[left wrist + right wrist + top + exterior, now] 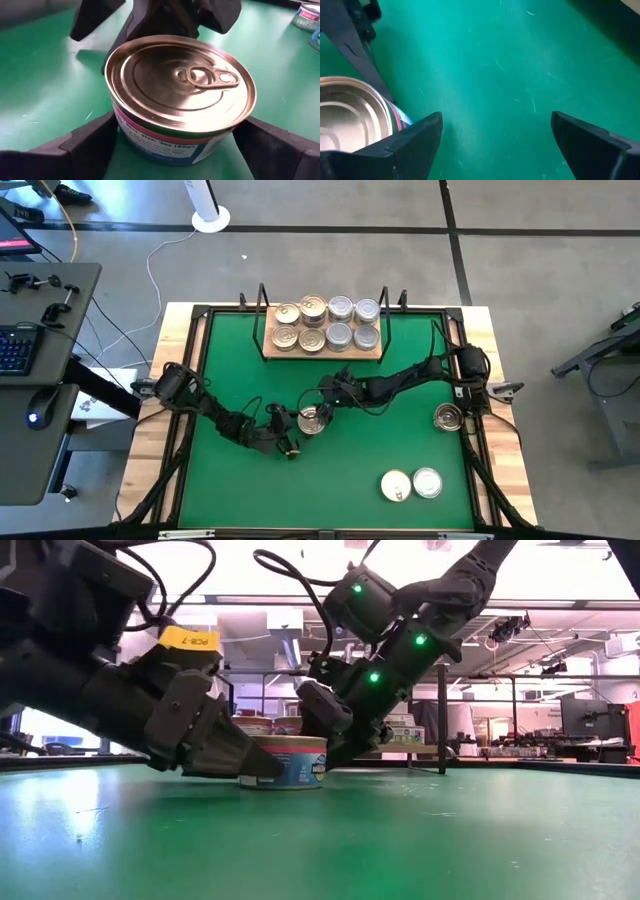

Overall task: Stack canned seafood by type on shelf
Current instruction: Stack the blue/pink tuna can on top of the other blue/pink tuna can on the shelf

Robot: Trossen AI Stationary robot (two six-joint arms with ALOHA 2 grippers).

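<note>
Left pincer spread wide, flat round gold-lidded metal tin sitting between its fingers on the green mat; contact unclear. Right pincer also spread, empty, just beside that tin. Tan wooden shelf with eight tins is beyond both pincers.

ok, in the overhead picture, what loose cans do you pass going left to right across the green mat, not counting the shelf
Gold-lidded can between the two grippers → gold-lidded can → silver-lidded can touching it → can by the mat's right edge.
</note>
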